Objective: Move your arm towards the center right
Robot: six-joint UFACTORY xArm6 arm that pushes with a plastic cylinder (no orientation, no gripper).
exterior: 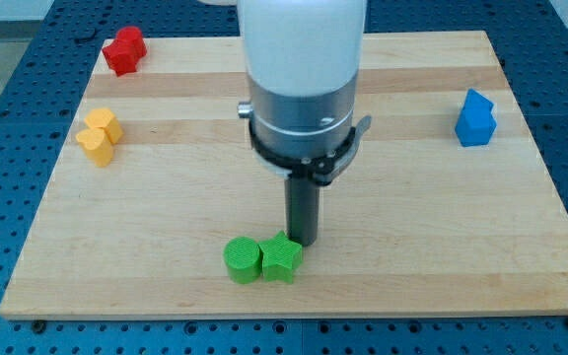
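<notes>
Wood grain runs left to right across the tabletop (185,197), a pale board resting on a blue perforated base (8,39). My arm (302,59) comes down from the far edge, a white cylinder ending in a grey collar, with the dark rod below it. My tip (302,243) sits near the centre of the near half, just at the far right corner of the green star-shaped block (281,259), touching it or very nearly so; I cannot tell which. This arm carries no claw, only the rod, so no claw state can be read. Touching the star on its left is a green cylinder (243,260). Well apart, at the far left corner, lie two red blocks, a star and a round one, close together. Nearer along the left edge sit two yellow blocks, a hexagon and a heart. Toward the right edge, at mid depth, stand two blue blocks, a triangle just behind a cube, well away from my tip.
</notes>
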